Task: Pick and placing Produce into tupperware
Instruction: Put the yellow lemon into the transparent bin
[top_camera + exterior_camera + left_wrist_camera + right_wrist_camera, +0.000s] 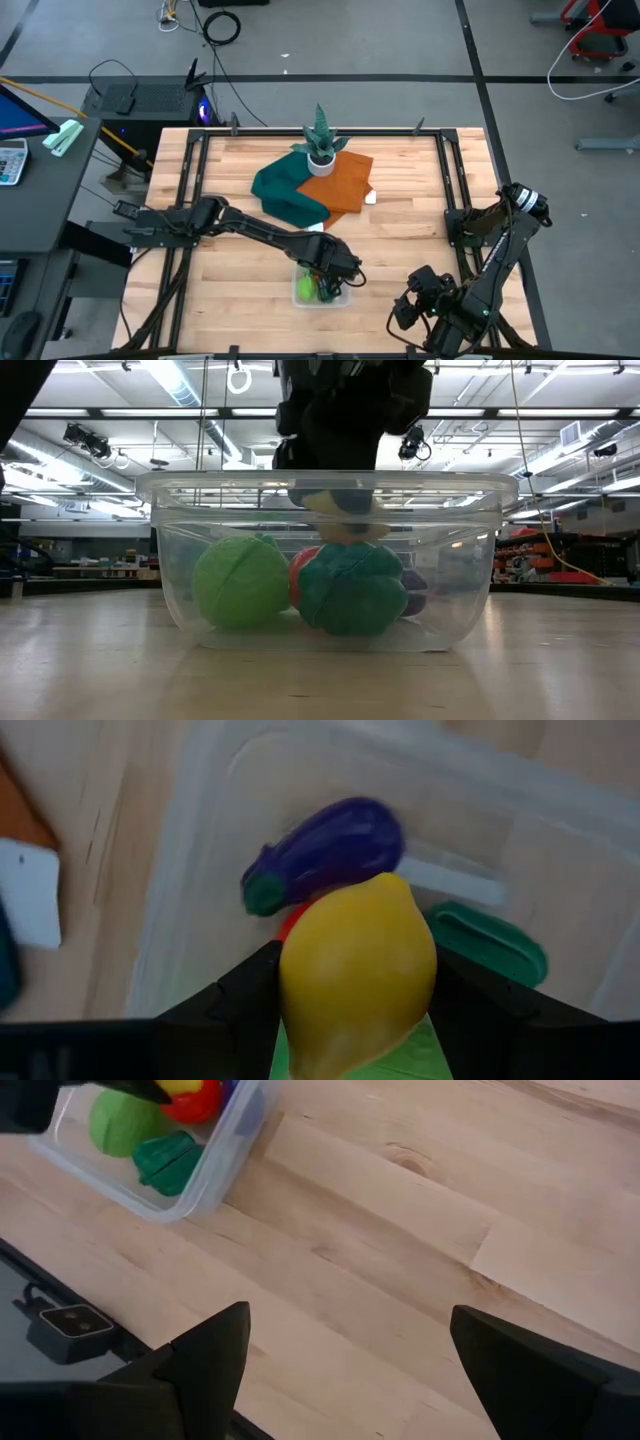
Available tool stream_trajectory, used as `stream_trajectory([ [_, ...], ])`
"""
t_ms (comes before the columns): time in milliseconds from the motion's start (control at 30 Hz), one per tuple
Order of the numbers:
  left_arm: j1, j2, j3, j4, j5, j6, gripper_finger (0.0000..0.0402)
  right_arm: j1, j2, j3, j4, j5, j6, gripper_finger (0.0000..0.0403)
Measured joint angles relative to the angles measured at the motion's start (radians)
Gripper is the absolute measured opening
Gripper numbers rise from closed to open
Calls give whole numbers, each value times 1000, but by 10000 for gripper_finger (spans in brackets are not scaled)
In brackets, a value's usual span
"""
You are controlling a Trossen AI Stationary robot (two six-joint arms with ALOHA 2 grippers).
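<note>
The clear tupperware (340,299) (170,560) stands near the table's near edge. Inside lie a light green ball (240,582), a dark green piece (352,590), a red piece (303,572) and a purple eggplant (330,850). My left gripper (330,268) (355,982) hovers right above the tub, shut on the yellow lemon (355,970) (342,508), which sits at about rim height. My right gripper (403,308) (345,1350) waits open over bare wood to the right of the tub (215,1175). My left gripper pinches the yellow lemon at its wide middle (300,980) between the two fingers (245,990), one on each side. It comes from above, pointing down into the tub. The lemon is lifted clear, its pointed end toward the produce below.
A spiky green plant in a white pot (320,142) stands at the far middle of the table, with a teal cloth (285,195) and an orange cloth (340,180) in front of it. Black rails (190,180) run along both table sides. Bare wood lies right of the tub.
</note>
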Motion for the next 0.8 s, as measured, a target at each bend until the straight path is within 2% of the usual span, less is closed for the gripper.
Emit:
stream_trajectory([
  [500, -15, 0, 0, 7, 48, -133, 226, 0, 0, 0, 8, 23, -67, 309],
  [800, -23, 0, 0, 98, 81, -153, 227, 0, 0, 0, 12, 27, -74, 309],
])
